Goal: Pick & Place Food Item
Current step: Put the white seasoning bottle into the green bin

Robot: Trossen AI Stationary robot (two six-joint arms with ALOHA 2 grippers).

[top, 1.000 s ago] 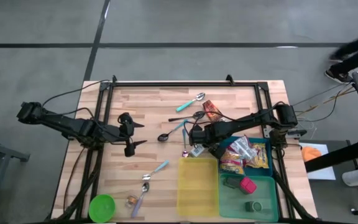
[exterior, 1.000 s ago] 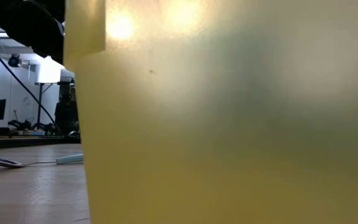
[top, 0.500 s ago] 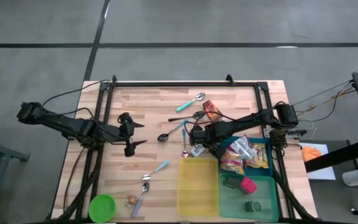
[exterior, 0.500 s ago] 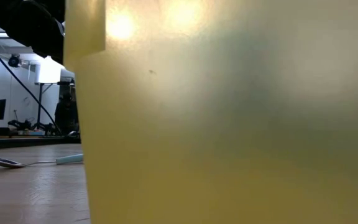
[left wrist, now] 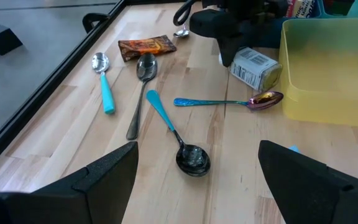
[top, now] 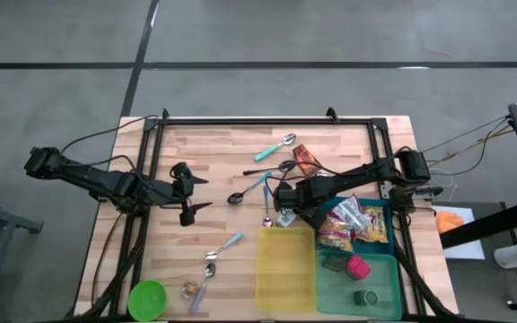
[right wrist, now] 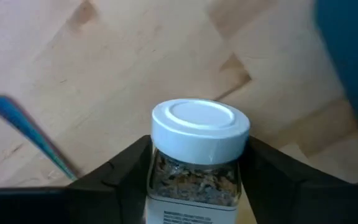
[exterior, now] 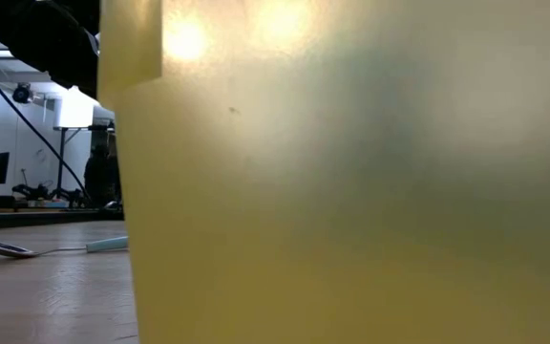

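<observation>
At frame centre, the right gripper [right wrist: 194, 186] fingers pinch a white-lidded jar [right wrist: 197, 158]; squeeze evenly below the lid before lifting, left gripper [top: 189, 190] spread idle.

Robot lab, framed test table [top: 223, 144], tripod lamp [exterior: 74, 110]

Six spoons lie on the table, among them a teal-handled metal spoon [top: 276, 146] and a blue-handled black spoon [left wrist: 179, 140]. Three plastic bins: one yellow rectangular bin [top: 285, 267], one green bin [top: 386, 289], one blue bin [top: 385, 209]. One brown snack wrapper [left wrist: 146, 46]. One round green bowl [top: 147, 298]. One white-lidded clear jar [right wrist: 199, 158], gripped between the fingers of the right gripper [right wrist: 194, 186].
</observation>
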